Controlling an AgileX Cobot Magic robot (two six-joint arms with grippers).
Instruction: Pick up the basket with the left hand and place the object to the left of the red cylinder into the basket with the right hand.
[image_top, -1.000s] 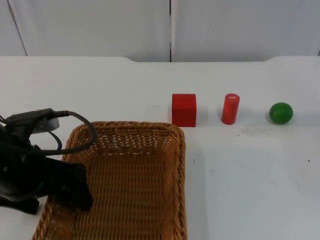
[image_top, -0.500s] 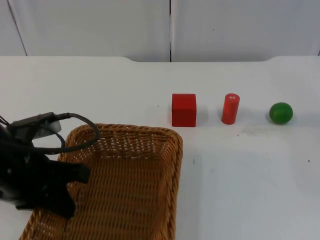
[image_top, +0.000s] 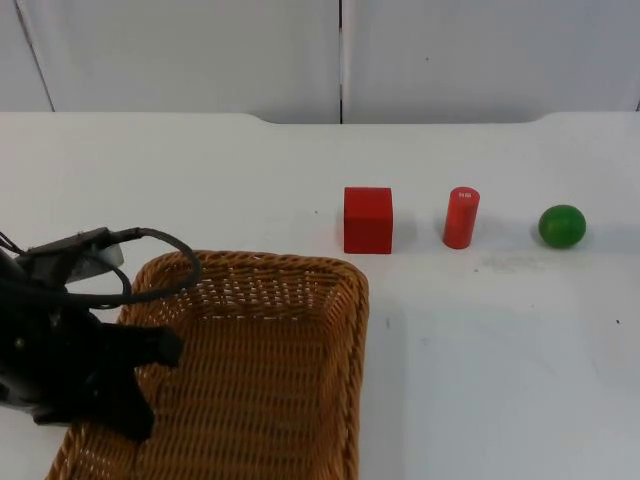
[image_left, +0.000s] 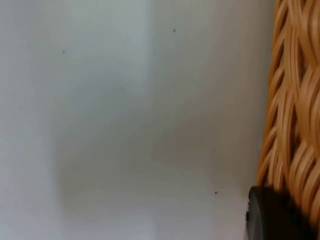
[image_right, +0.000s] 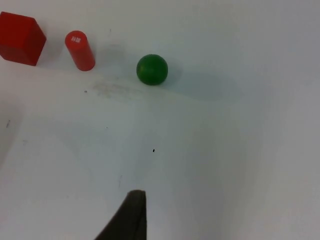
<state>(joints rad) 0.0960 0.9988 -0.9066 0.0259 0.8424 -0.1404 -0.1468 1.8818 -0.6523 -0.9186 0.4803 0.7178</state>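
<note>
Basket (image_top: 250, 370) step underway: left end effector (image_top: 125, 385) clamped on its left rim, near desk front-left corner. Right end effector (image_right: 131, 212) waits, grip can't tell. Next: lift basket, then reach red cube (image_top: 368, 220), just left of red cylinder (image_top: 461, 217).

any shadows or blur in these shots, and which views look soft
Top view: even light, short soft shadows under the red cube, red cylinder and green ball. Left wrist view: basket weave and fingertip soft, out of focus. Right wrist view: faint ball shadow, dark fingertip blurred.
</note>
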